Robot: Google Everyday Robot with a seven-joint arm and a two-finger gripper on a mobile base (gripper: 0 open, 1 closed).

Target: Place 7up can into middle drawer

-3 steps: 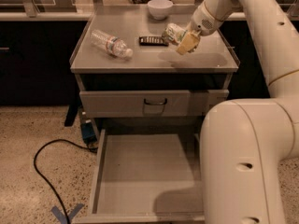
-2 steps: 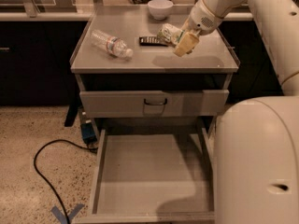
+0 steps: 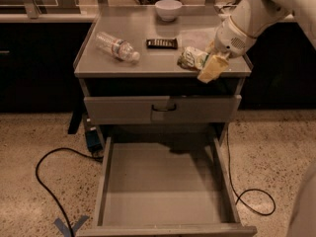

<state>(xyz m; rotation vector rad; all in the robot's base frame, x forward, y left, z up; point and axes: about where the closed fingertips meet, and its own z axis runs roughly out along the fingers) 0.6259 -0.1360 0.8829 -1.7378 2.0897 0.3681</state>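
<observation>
Below the gripper and nearer, the middle drawer stands pulled open. The arm comes in from the right with its wrist angled down, and the gripper is at the countertop's front edge against the 7up can, which is on its side just to its left; the can is grasped. Farther left lie a wrapped snack bar and a water bottle, and a bowl sits farthest back.

The arm enters from the upper right and slants down toward the left. The wrist is a rounded white housing with a perforated patch. The gripper sits at the front right corner of the cabinet top, pointing down and left. Its pale yellow finger overhangs the front edge. The gripper is closed on the can. A white body section fills the lower right edge.
</observation>
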